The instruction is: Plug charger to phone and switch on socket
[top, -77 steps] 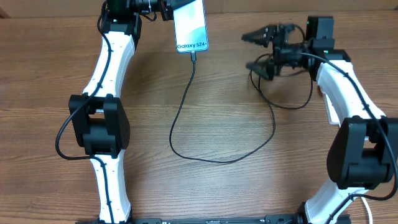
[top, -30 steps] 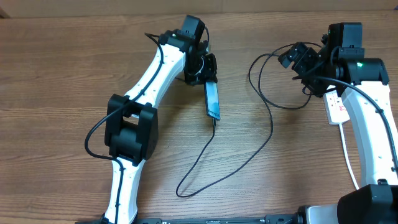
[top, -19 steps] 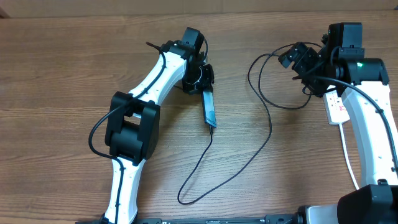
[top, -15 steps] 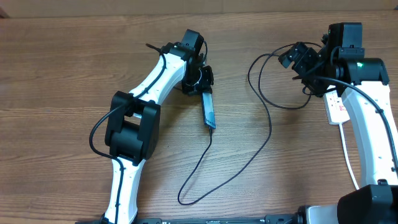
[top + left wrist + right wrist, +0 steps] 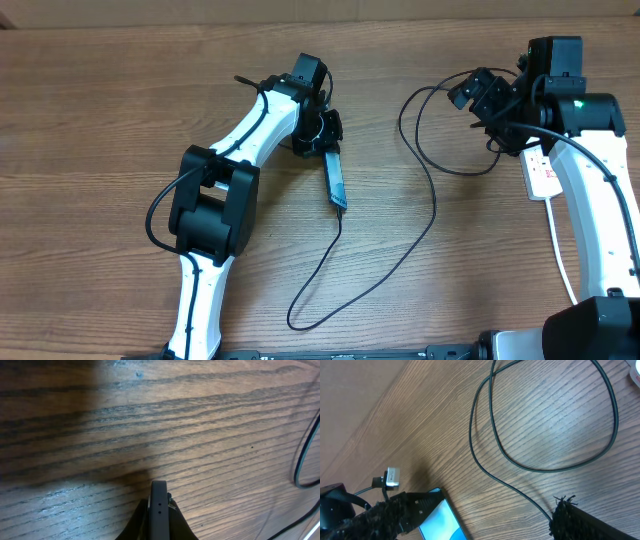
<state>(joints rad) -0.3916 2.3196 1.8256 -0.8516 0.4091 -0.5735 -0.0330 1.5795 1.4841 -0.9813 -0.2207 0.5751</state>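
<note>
Since the oldest overhead shot the phone [image 5: 337, 185] has left the far edge, where the left tool held it up in the air. Now it stands on its long edge near mid-surface, and the left arm has swung in with it. Its far end is clamped in the left tool [image 5: 328, 148]. Over at far right the right tool [image 5: 478, 98] is spread wide, gripping nothing, above the coils of the charger [image 5: 436, 205].

The charger cable leaves the phone's near end, loops toward the front, then climbs back right to those coils; its plug end is hidden by the right arm. At the right lies the socket [image 5: 544, 174], partly under that arm, switches too small to read.

Bare surface [image 5: 80, 120] covers the whole left side and front centre around the loop. The right side is crowded by cable and arm.

Only the left wrist view shows the phone's thin black edge pinched between both fingers [image 5: 136, 525], with a cable arc off to the right. Only the right wrist view shows the lit light-blue screen, lower left. Overhead gives just a dark sliver with a blue tint.
</note>
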